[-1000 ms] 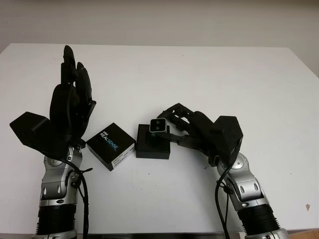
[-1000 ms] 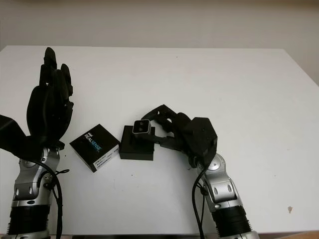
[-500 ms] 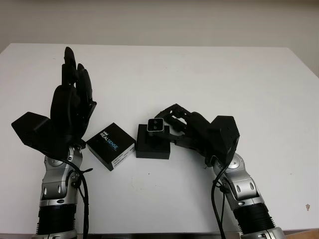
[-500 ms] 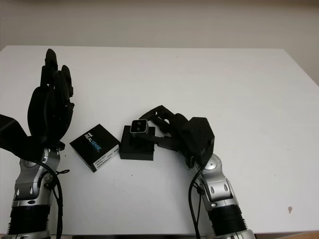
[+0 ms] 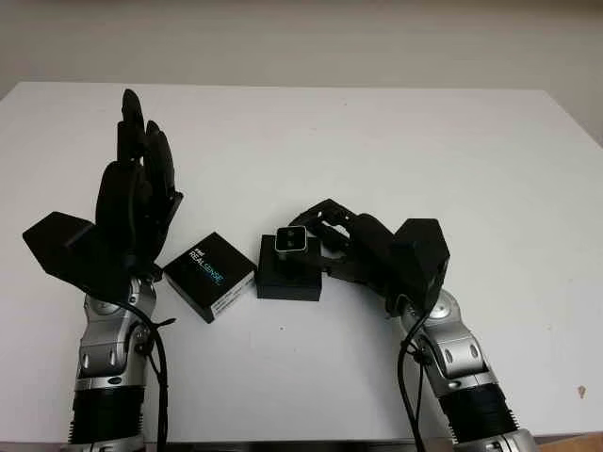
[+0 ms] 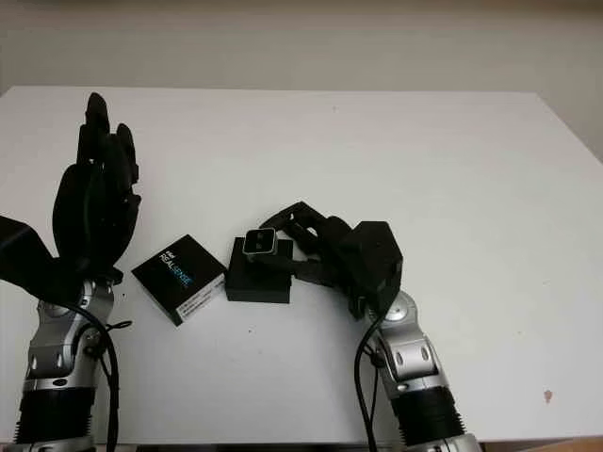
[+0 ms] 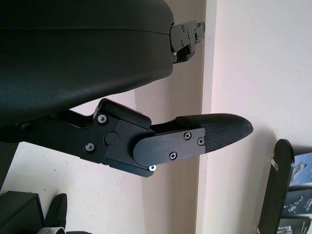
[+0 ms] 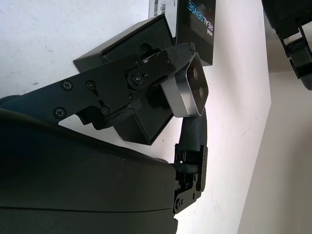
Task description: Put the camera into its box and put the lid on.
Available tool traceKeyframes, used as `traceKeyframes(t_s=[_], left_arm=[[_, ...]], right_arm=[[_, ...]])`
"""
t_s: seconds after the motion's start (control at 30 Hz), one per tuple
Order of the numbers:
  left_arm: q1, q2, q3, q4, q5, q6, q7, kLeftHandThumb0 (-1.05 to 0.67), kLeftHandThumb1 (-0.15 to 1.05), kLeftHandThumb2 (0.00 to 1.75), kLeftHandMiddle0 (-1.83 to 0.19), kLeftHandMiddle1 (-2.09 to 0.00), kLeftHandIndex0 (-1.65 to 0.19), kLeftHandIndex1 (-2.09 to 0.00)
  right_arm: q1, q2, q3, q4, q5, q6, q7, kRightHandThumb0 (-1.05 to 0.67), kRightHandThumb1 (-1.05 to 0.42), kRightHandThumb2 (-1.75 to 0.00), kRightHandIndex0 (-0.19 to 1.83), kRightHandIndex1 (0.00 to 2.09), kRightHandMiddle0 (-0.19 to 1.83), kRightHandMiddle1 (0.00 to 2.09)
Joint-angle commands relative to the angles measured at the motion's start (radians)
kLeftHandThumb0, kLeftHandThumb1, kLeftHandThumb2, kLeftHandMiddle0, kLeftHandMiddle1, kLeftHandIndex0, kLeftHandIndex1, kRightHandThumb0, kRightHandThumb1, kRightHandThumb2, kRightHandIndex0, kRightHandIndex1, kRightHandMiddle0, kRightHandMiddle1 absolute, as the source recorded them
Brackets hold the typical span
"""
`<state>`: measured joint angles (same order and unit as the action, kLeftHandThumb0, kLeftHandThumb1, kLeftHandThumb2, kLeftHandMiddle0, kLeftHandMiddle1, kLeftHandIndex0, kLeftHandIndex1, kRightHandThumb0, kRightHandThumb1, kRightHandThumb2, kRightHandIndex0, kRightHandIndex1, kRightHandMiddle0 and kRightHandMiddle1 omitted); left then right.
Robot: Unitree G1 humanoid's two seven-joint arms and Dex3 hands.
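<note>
The camera (image 5: 291, 242) is pinched in the fingers of the right hand (image 5: 363, 249), held just above the open black box (image 5: 289, 275) that sits on the white desk (image 5: 377, 141) directly beneath the fingertips. Over the last second the hand has carried it only slightly toward the robot's left and no lower, so it still hangs over the box; judging by that, the placing step is almost done and only a short descent and release remain. The lid (image 5: 209, 276), printed with the RealSense name, lies flat on the desk just beyond the box from the right hand, apart from it. The left hand (image 5: 132, 202) is raised upright beside the lid, open and holding nothing, as before
</note>
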<state>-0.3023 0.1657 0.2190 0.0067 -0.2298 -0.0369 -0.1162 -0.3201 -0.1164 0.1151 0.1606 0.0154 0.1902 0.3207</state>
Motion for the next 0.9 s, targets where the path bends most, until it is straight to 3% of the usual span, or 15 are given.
traceKeyframes(t_s=[0.0, 0.87], left_arm=[[-0.004, 0.000, 0.001, -0.001, -0.002, -0.002, -0.001, -0.80, 1.05, 0.59, 0.19, 0.00, 0.19, 0.00], [-0.003, 0.002, -0.002, -0.004, -0.002, -0.001, -0.001, -0.80, 1.05, 0.58, 0.19, 0.00, 0.19, 0.00]], right_arm=[[-0.010, 0.000, 0.008, -0.002, -0.003, -0.005, 0.002, -0.39, -0.96, -0.05, 0.23, 0.06, 0.28, 1.64], [-0.007, -0.021, 0.036, 0.045, -0.055, -0.095, 0.020, -0.39, -0.96, -0.05, 0.22, 0.05, 0.28, 1.63]])
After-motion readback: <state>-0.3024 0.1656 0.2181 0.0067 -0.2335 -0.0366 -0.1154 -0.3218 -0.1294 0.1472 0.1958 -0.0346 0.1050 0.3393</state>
